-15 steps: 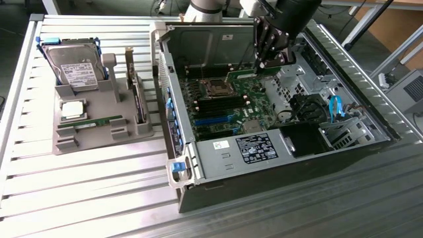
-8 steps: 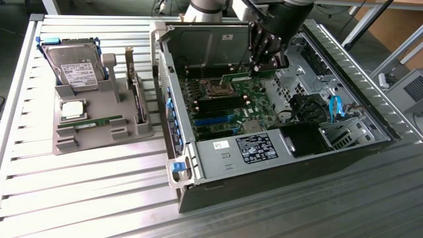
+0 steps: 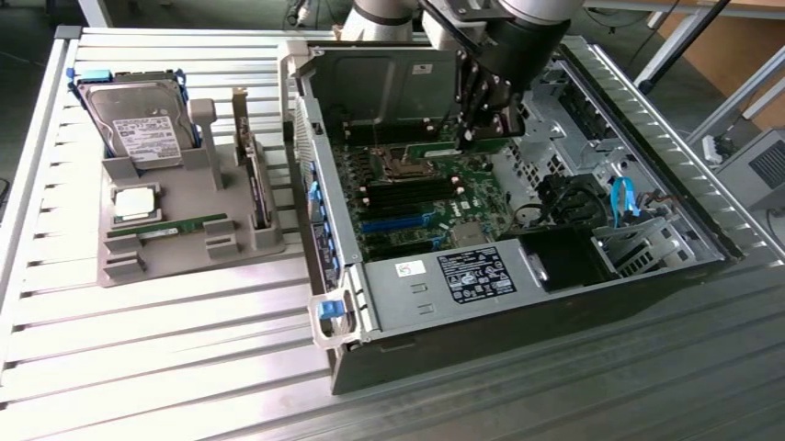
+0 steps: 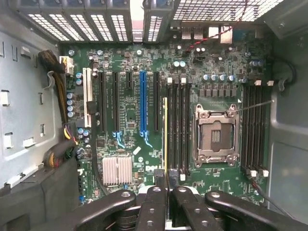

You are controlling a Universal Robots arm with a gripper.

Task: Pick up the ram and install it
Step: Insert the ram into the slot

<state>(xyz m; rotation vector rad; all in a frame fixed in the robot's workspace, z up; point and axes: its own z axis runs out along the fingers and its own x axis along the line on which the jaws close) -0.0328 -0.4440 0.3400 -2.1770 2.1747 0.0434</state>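
My gripper reaches down into the open computer case and is shut on the ram, a thin green stick held on edge just above the motherboard. In the wrist view the ram appears edge-on as a narrow yellow-green line running out from between my fingers. It lies along the black memory slots beside the empty processor socket. Whether it touches a slot I cannot tell.
A grey parts holder on the exterior view's left carries a silver hard drive, a square processor chip and another green stick. Inside the case are a power supply, blue cables and a second slot bank.
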